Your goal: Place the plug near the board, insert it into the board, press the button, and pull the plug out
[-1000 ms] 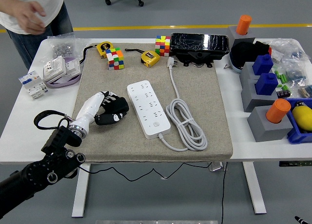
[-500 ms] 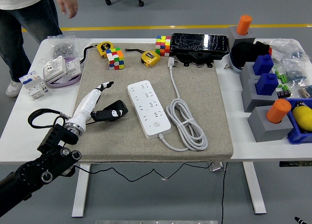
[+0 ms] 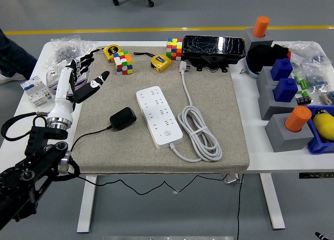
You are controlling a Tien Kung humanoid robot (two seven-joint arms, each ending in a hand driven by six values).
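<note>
A black plug adapter [image 3: 122, 117] lies on the grey mat, just left of the white power strip [image 3: 158, 116], a small gap between them. Its thin black cord runs off the mat's front left edge. The strip's button [image 3: 167, 134] sits near its front end. The strip's own white cable [image 3: 200, 133] is coiled on its right, its plug [image 3: 183, 67] lying at the back. My left hand [image 3: 86, 75] hovers open over the mat's left edge, fingers spread, well clear of the adapter. Only a fingertip of my right hand shows, at the bottom right corner.
Two colour cubes [image 3: 123, 62] [image 3: 174, 48], two yellow tape measures [image 3: 160, 61] and a black box [image 3: 214, 48] line the mat's back. White electrical parts [image 3: 40, 84] lie at far left. Grey blocks with blue and orange pegs [image 3: 286, 107] stand on the right.
My left hand let go of the black adapter, left it beside the strip and drew back up and to the left with fingers spread. The person at top left moved left, almost out of view.
</note>
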